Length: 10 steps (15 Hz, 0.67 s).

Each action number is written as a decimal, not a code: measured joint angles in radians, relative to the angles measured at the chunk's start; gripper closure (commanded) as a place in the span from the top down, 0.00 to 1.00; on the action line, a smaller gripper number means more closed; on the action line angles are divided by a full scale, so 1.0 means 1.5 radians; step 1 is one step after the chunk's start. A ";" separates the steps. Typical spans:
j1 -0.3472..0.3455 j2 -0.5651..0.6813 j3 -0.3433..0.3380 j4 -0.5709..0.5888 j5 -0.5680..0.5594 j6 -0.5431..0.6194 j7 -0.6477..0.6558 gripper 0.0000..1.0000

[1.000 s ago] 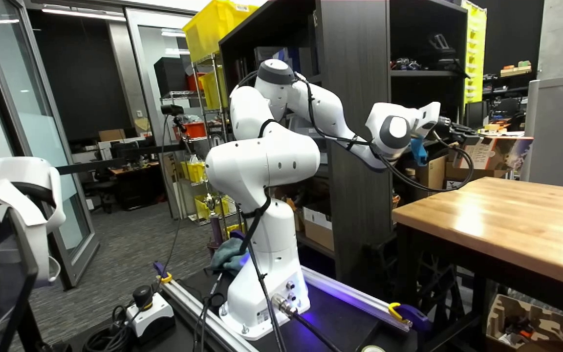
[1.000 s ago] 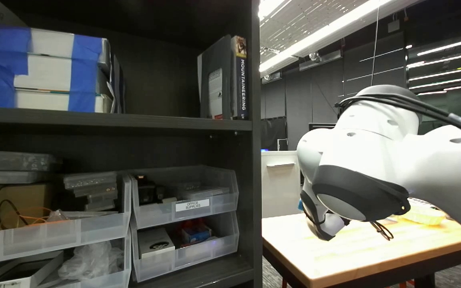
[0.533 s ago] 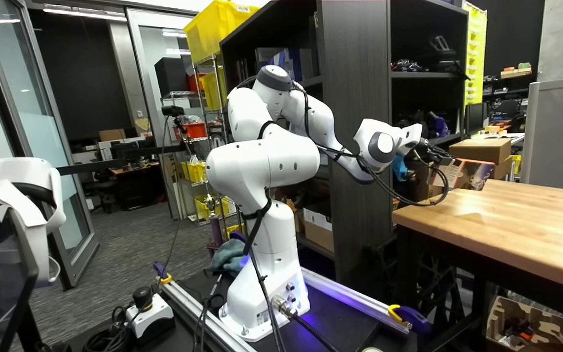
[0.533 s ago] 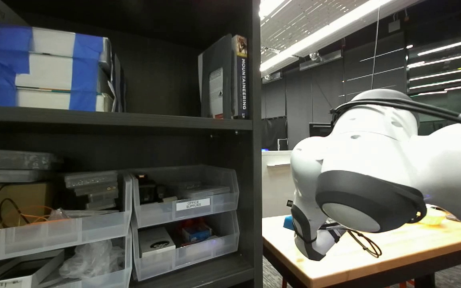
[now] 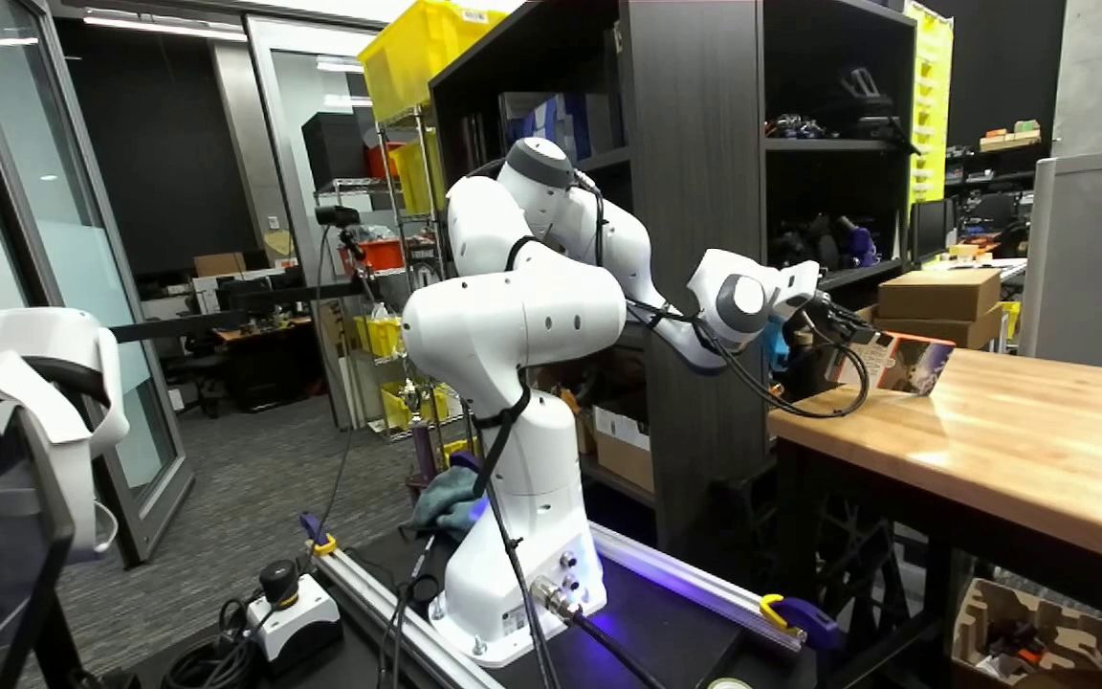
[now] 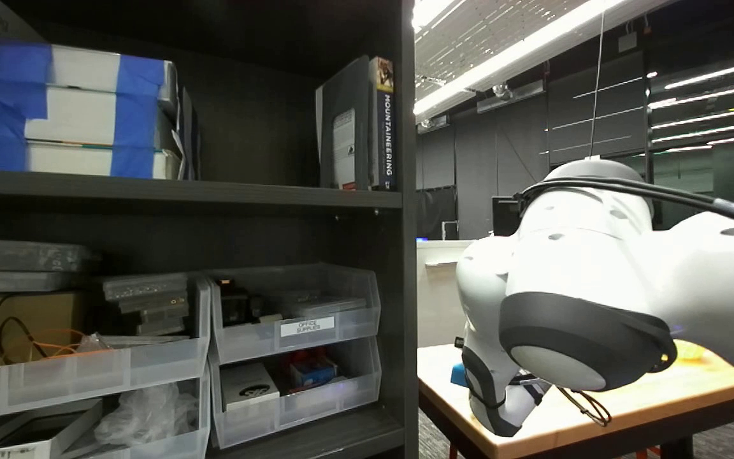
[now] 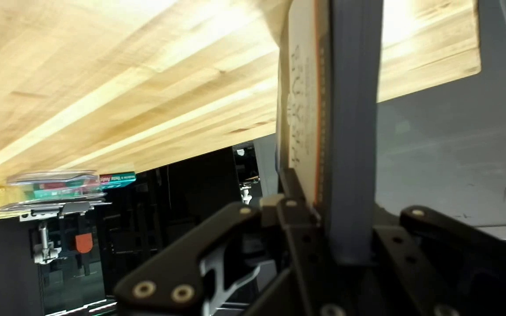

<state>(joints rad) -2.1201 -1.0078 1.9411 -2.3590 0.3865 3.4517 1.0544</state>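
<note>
My gripper is shut on a book, one finger on each side of it. In the wrist view the book stands edge-on, its grey edge facing the camera and a pale printed cover with an orange border to the left. An exterior view shows this book tilted, low over the near left corner of the wooden table; whether it touches the top I cannot tell. In an exterior view the arm's wrist hides the gripper and the book.
A dark bookcase stands close beside the arm. Its shelves hold upright books, blue-taped boxes and clear bins. Cardboard boxes are stacked behind the table. Plastic packages lie on the tabletop. A cable loops below the wrist.
The arm has come down and drawn back slightly toward its base, bringing the held book from above the table's back edge to low over its corner. The grip has stayed shut.
</note>
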 measured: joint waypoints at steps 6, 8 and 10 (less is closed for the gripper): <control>-0.025 -0.067 0.023 0.014 0.041 0.000 0.013 0.04; -0.036 -0.096 0.036 0.024 0.058 0.000 0.025 0.04; -0.043 -0.126 0.043 0.035 0.077 0.001 0.039 0.04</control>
<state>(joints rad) -2.1840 -1.1973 2.0057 -2.3068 0.5021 3.4528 1.1134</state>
